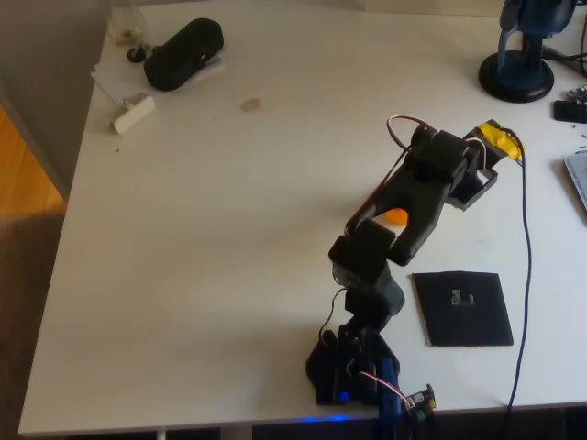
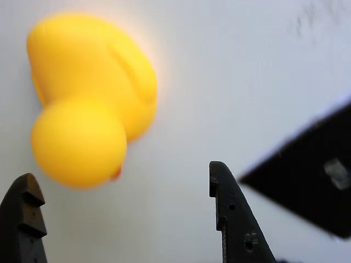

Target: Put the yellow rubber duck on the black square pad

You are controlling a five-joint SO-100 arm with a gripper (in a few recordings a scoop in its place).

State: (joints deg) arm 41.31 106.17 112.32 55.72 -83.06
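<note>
You have a yellow rubber duck [image 2: 90,98] (a red-orange spot beneath its head) on a white worktop [image 1: 229,229], beside it a matte black square pad [image 2: 312,175] with a pale central mark, and a black end effector [image 2: 123,205].

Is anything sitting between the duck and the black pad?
Nothing visible. In the wrist view, bare white table separates the yellow rubber duck from the black square pad, and the open hand hangs just short of the duck.

Black arm stretched out from its base — end effector [image 2: 123,213] with jaws spread, nothing between them.
</note>
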